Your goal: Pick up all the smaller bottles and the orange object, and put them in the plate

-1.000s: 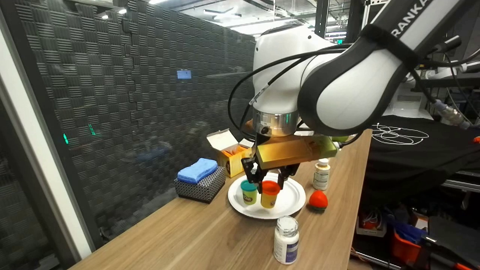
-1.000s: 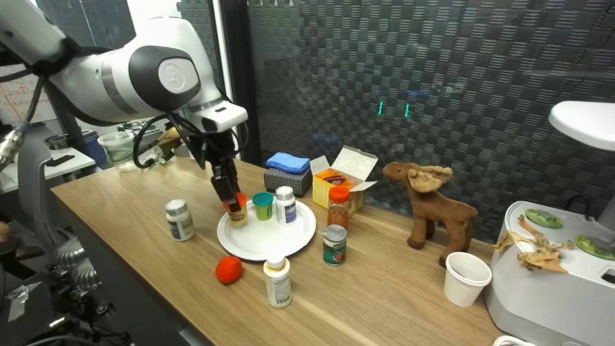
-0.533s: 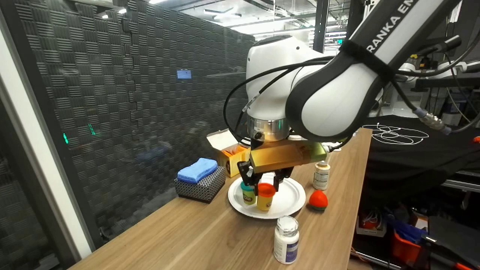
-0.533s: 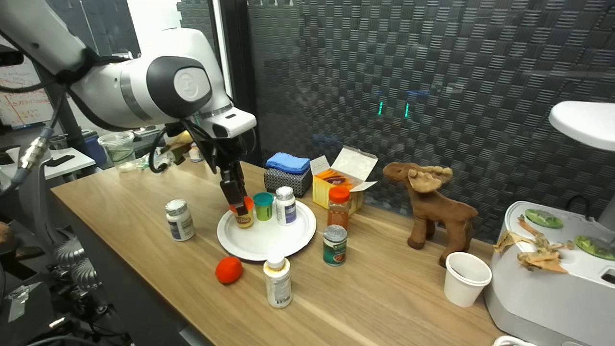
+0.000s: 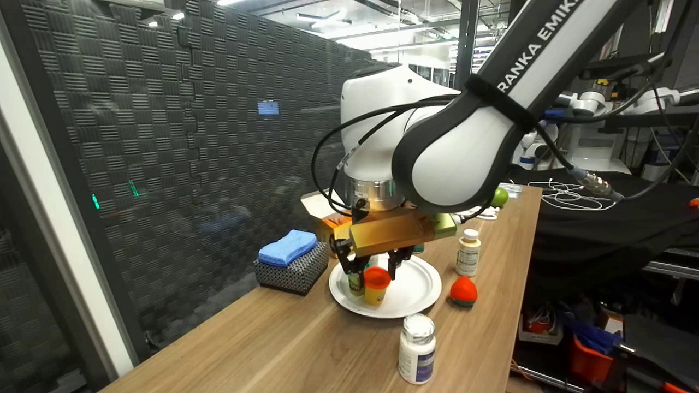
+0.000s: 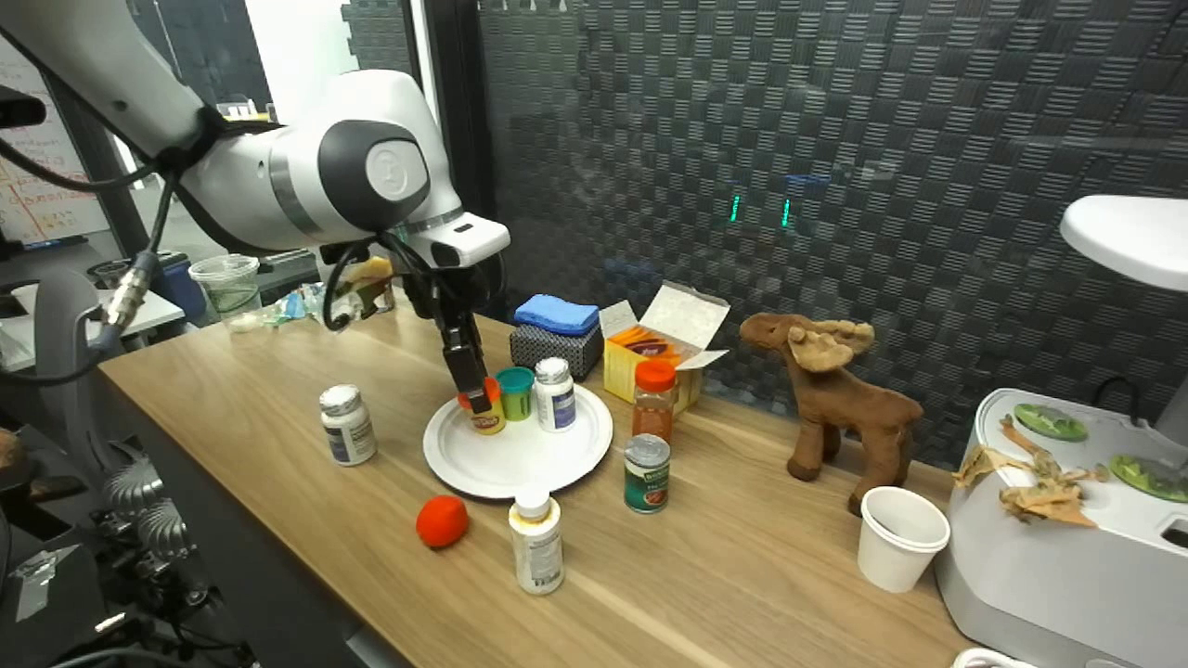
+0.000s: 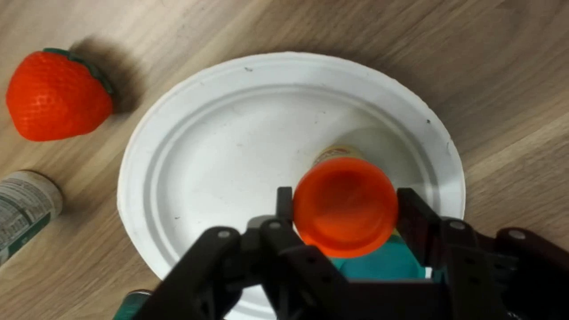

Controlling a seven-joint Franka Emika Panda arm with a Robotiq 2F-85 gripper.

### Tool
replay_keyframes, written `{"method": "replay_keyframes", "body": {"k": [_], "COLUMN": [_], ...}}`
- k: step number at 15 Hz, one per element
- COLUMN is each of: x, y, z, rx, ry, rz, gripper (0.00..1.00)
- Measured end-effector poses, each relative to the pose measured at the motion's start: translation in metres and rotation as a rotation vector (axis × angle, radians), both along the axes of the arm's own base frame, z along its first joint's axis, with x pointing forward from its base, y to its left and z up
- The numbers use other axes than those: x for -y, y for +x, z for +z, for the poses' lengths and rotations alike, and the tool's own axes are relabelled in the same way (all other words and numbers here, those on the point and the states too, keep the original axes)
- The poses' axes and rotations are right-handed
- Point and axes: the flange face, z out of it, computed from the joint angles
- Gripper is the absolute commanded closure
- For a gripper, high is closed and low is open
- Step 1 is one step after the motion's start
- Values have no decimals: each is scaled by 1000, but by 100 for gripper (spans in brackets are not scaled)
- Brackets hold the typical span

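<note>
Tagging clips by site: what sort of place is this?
Likely a robotics lab or similar workspace, though an office can't be ruled out. Pointers: dark acoustic-style foam panels, a marked-up whiteboard in the background, and overhead strip lights.

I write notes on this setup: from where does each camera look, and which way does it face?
In an exterior view: apart from the arm, looking down along the table; arm at picture's upper right, gripper over the plate.
In an exterior view: apart from the arm, looking down across the table towards the wall and moose; arm and gripper at picture's left.
Wrist view: mounted on the arm, looking down at the plate; only the gripper shows, fingers flanking an orange lid.
Both exterior views share arm, plate and blue cloth.
</note>
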Motion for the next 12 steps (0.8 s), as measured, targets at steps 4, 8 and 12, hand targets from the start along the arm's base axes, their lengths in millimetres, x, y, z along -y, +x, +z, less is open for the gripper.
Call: {"method": "replay_keyframes", "body": {"k": [4,8,12], "x": [-17,-48,-74], "y": [-3,-24,-67], "z": [1,13,23], "rx": [-2,30,39], "ry": [-6,-36,-77], "rz": [50,87,79], "gripper": [0,0,0]}}
